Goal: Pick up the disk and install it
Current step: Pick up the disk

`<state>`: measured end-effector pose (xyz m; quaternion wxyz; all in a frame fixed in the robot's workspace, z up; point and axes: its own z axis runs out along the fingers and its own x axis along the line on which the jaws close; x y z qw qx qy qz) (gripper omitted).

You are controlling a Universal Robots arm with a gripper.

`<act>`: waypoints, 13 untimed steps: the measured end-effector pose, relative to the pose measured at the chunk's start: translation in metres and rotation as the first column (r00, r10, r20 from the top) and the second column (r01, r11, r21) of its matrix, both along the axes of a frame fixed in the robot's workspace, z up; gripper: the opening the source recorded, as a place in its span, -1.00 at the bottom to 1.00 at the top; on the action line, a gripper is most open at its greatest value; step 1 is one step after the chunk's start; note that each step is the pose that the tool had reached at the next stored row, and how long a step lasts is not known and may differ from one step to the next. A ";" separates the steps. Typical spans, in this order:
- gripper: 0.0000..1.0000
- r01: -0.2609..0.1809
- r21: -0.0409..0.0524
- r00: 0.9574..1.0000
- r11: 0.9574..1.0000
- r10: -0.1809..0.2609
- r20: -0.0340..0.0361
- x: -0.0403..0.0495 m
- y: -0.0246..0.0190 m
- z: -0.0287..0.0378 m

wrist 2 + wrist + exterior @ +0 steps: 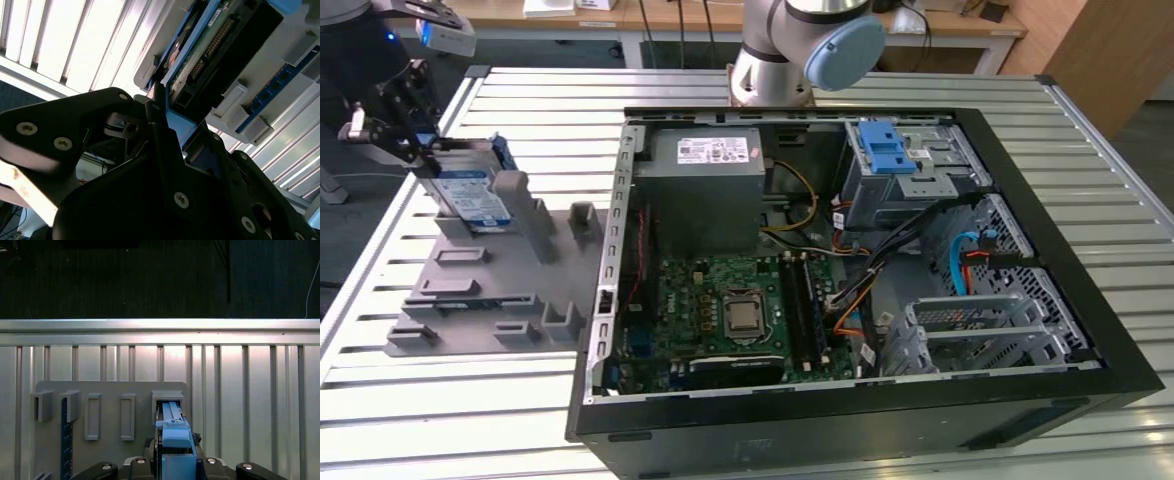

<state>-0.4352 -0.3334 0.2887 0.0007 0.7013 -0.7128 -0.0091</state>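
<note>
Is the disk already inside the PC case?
No, in the exterior view the disk stands in the grey fixture, outside the case.

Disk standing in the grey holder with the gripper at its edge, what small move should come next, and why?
Probably a slow straight lift, if the grip is secure. The disk stands on edge in a slot of the grey holder with the gripper at its upper edge, so pulling along the slot should free it cleanly.

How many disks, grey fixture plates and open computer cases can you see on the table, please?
Disk: 1
Grey fixture plate: 1
Open computer case: 1
Total: 3
</note>
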 end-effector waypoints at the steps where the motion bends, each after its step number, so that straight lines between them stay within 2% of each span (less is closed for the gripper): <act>1: -0.26 0.000 0.000 1.000 1.000 0.000 0.000 0.0000 0.0000 0.0000; 4: -0.24 0.000 0.000 1.000 1.000 0.000 0.000 0.0000 0.0000 0.0000; 5: -0.11 0.000 0.000 1.000 1.000 0.000 0.000 0.0000 0.0000 -0.0001; 13: -0.11 0.000 -0.003 1.000 1.000 0.000 0.001 -0.0003 0.0005 0.0004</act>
